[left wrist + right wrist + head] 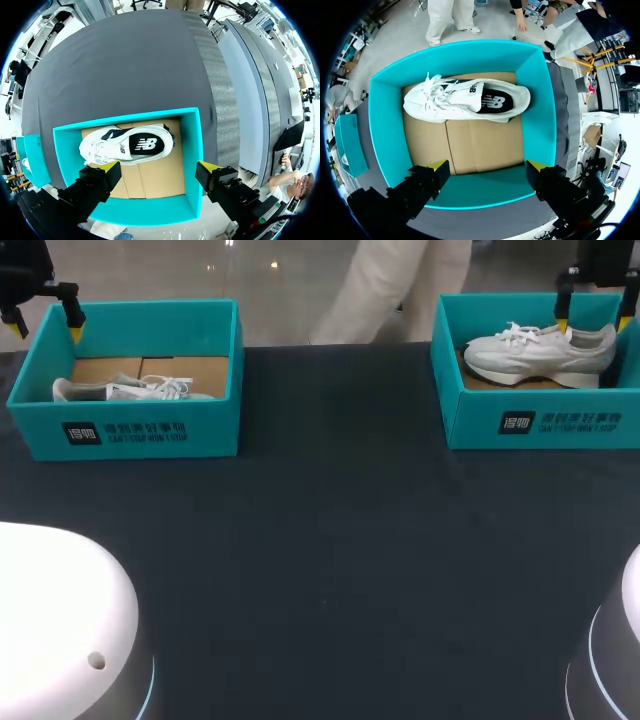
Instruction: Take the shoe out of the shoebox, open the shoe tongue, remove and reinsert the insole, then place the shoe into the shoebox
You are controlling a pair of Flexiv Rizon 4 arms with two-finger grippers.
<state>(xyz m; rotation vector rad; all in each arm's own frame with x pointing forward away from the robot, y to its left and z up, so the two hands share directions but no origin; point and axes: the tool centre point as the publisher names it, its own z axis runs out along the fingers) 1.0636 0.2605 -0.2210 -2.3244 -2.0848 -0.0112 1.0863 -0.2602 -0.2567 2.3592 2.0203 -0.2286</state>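
Two teal shoeboxes stand at the far side of the dark table. The left shoebox (130,430) (197,150) holds a white shoe (130,390) (127,145) standing upright on the cardboard floor. The right shoebox (540,420) (540,110) holds another white shoe (540,350) (465,100), also upright, with its laces loose. My left gripper (45,325) (160,167) hangs open above the left box's far-left part, touching nothing. My right gripper (595,305) (487,166) hovers open over the right box, its yellow tips above the shoe's heel end.
A wide stretch of black table (330,540) lies between and in front of the boxes. The white rounded bases of my arms sit at the near left (60,620) and near right (610,660) corners.
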